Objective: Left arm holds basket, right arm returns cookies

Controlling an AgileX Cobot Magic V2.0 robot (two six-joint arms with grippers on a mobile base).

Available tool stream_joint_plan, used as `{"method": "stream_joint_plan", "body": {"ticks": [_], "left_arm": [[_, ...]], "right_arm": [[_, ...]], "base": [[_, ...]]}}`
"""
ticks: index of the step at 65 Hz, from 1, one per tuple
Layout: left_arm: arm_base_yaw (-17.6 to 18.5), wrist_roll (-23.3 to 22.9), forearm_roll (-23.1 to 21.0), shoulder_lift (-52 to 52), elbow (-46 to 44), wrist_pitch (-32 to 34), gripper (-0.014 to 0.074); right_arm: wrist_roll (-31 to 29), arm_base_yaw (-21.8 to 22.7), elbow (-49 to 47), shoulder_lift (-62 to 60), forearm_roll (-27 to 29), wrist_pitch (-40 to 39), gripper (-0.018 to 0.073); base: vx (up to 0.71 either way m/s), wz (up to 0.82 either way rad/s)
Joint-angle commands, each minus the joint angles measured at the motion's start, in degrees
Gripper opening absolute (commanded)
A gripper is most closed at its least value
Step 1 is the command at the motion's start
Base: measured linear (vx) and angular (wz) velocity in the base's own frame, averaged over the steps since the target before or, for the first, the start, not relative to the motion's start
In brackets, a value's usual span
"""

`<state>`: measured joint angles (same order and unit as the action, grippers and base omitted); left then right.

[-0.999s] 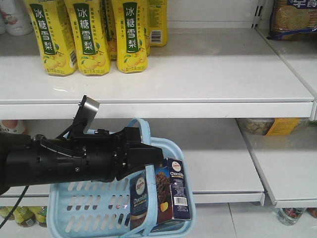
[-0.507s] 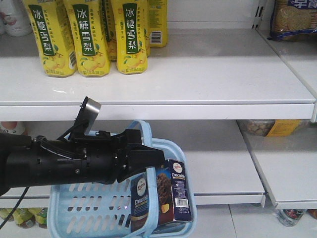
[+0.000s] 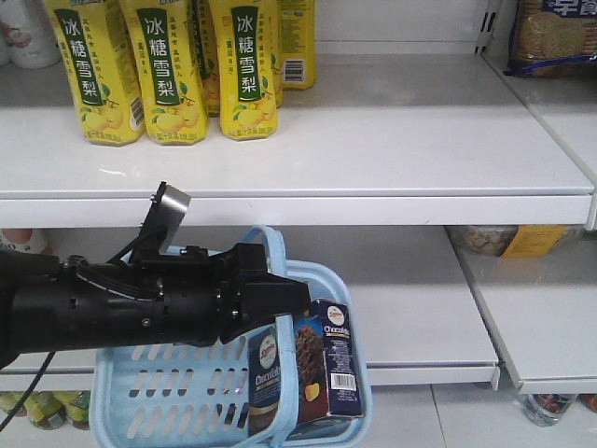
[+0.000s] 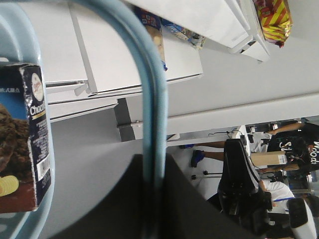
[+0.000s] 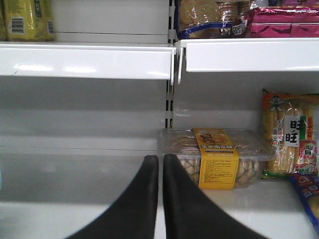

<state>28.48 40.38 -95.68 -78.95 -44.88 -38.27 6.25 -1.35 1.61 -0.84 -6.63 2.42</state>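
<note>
In the front view my thick black left arm (image 3: 121,308) reaches in from the left. Its gripper (image 3: 280,297) is shut on the hoop handle (image 3: 272,245) of the light blue basket (image 3: 168,387). The left wrist view shows the same handle (image 4: 153,99) running down between the dark jaws of the left gripper (image 4: 152,196). The cookies (image 3: 315,369), a dark blue box, stand upright in the basket's right end, also visible as the cookies (image 4: 25,139) beside the basket rim (image 4: 20,35). My right gripper (image 5: 160,162) is shut on nothing, facing a lower shelf; it does not show in the front view.
Yellow drink bottles (image 3: 168,70) stand on the upper white shelf (image 3: 373,140). Ahead of the right gripper lies a clear pack of pale biscuits with an orange label (image 5: 217,158); snack bags (image 5: 291,139) stand to its right. A shelf edge (image 5: 89,59) hangs above.
The basket and cookie box have hardly moved over the last second. The left gripper's hold on the handle is unchanged.
</note>
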Motion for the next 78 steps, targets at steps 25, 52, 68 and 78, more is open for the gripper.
{"method": "stream_joint_plan", "body": {"ticks": [25,52,68,78], "left_arm": [[0.00,0.68,-6.28,2.20,-2.17,-1.31,-0.0006],[0.00,0.68,-6.28,2.20,-2.17,-1.31,-0.0006],[0.00,0.68,-6.28,2.20,-2.17,-1.31,-0.0006],[0.00,0.68,-6.28,2.20,-2.17,-1.31,-0.0006]], "right_arm": [[4.98,0.07,-10.00,5.47,2.63,-7.84,-0.0006],[5.17,0.07,-28.89,33.08,2.97,8.17,-0.0006],[5.17,0.07,-28.89,35.45,3.09,6.88,0.0004],[5.17,0.07,-29.06,35.45,3.09,7.29,0.0058]], "base": [[0.00,0.00],[0.00,0.00],[0.00,0.00],[0.00,0.00]]}}
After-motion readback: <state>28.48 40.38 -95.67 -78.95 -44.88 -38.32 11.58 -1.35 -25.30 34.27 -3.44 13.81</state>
